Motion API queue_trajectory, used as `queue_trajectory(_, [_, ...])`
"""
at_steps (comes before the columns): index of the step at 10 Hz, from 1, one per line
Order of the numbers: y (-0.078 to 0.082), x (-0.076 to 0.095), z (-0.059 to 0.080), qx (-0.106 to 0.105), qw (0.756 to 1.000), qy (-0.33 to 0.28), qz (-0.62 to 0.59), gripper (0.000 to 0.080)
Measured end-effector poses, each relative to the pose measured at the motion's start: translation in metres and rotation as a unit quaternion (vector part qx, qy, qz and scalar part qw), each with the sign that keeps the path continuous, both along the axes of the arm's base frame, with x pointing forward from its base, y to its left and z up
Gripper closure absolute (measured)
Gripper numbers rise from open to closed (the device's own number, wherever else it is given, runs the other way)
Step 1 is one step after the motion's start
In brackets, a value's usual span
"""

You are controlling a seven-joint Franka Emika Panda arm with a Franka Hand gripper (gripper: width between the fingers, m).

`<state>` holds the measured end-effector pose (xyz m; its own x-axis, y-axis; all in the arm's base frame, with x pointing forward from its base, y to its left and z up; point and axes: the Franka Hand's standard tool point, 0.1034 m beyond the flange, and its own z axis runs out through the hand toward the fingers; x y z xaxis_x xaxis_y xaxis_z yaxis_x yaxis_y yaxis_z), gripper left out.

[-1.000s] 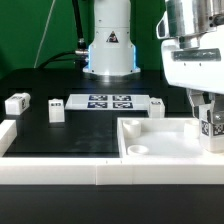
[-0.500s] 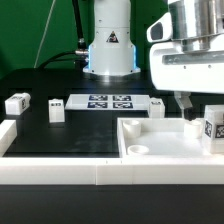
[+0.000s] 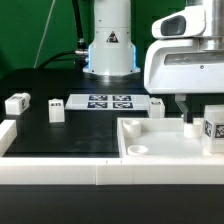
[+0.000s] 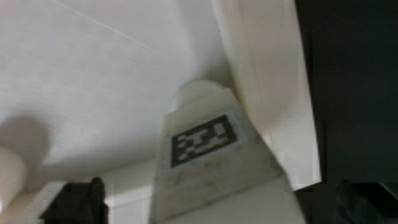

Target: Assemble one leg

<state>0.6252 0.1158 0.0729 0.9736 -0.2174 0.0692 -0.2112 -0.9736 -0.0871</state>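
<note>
The leg (image 3: 212, 129) is standing upright in the tray-like piece's (image 3: 150, 146) corner at the exterior view's right, where it mounts. We are hovering our claw (image 3: 196, 121) just beside it, fingers parted, gripping nothing.

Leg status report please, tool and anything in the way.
Tool open, raised above the tray-like piece, holding nothing. Leg standing in the tray at the exterior view's right, free of the fingers. Nothing blocking it.
</note>
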Motion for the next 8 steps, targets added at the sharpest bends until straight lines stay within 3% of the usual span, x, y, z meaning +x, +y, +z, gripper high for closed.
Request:
queue_trajectory(2, [-0.0031, 0.0004, 0.0002, -0.013, 0.995, -0.007, 0.096, 0.0151])
queue_trajectory(5, [-0.0062, 0.0007, -0.0002, -0.014, 0.994, -0.008, 0.110, 0.0173])
queue_trajectory(6, [-0.0063, 0.0007, -0.0002, -0.014, 0.994, -0.008, 0.110, 0.0360])
queue_trajectory(7, [-0.0062, 0.0007, -0.0002, -0.014, 0.994, -0.008, 0.110, 0.0360])
queue_trajectory(8, [-0.0062, 0.0006, -0.0002, -0.014, 0.994, -0.008, 0.108, 0.0508])
